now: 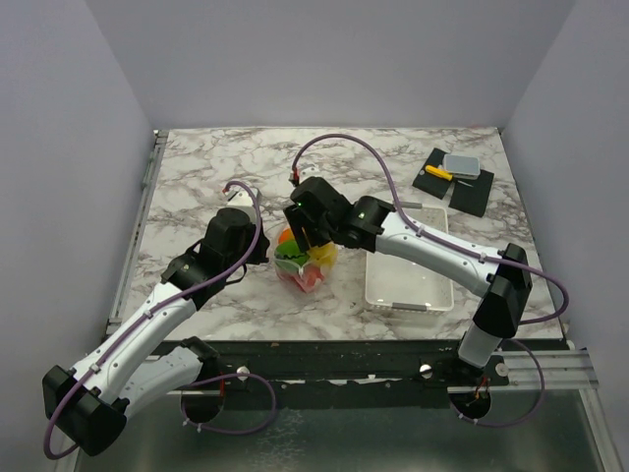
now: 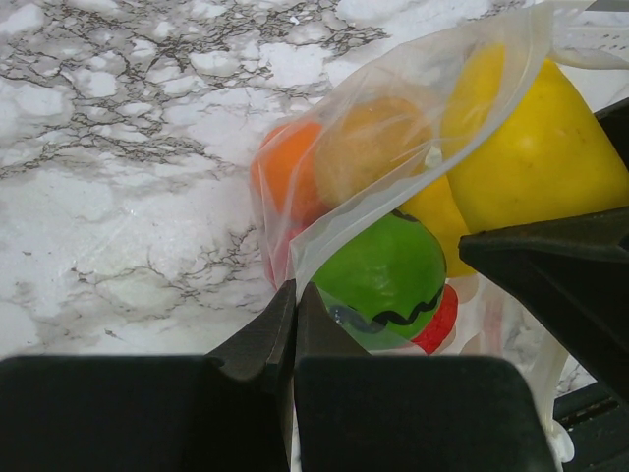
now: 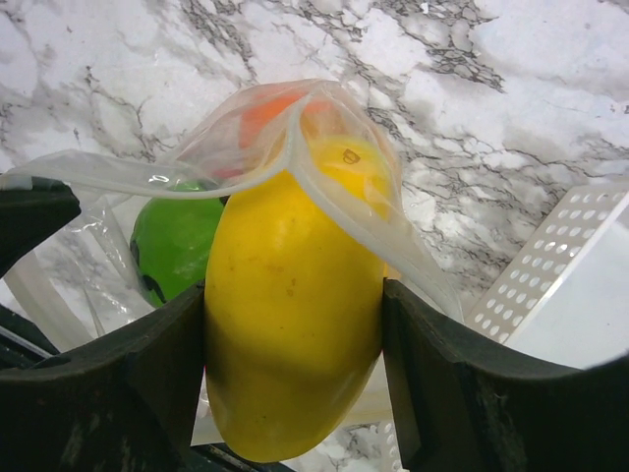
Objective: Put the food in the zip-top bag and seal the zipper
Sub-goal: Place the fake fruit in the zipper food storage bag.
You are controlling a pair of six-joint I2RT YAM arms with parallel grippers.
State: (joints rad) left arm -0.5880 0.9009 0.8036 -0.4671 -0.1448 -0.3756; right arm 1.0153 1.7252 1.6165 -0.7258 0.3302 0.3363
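Surface: marble-look table [image 1: 211, 177], white w/ grey-black veins, flat, matte.
Bag: zip-top bag [image 1: 307, 273] near table centre, between the two arms. Clear thin film, crinkled, glossy highlights; mouth gapes toward the right arm.
Zipper: pale, thicker strip [image 3: 98, 174] along the mouth rim; unsealed, the two lips apart.
L hand: left gripper [image 2: 295, 315], black, wedge-shaped fingers pressed together, pinching the bag's edge where the film runs down btw them.
R hand: right gripper [image 3: 293, 295], broad black fingers [image 3: 147, 364] opening at both flanks of the yellow fruit.
Yellow fruit: [image 3: 295, 324] smooth, glossy, elongated oval like a mango. Far tip sits under the bag's lip; most of the body is outside the film.
In bag: green fruit [image 2: 383, 275], round, shiny, black wavy line across it; orange fruit [image 2: 285, 167], rounded, seen thru film; red piece [image 2: 439, 324] low beside the green one, shape unclear.
Basket: white slotted plastic basket [image 1: 432, 295], rectangular, just R of bag, under the right forearm.
Far R corner: black flat pads [image 1: 470, 195], a grey lidded box [image 1: 460, 165] and a small yellow item [image 1: 437, 172] on them; well apart from bag.
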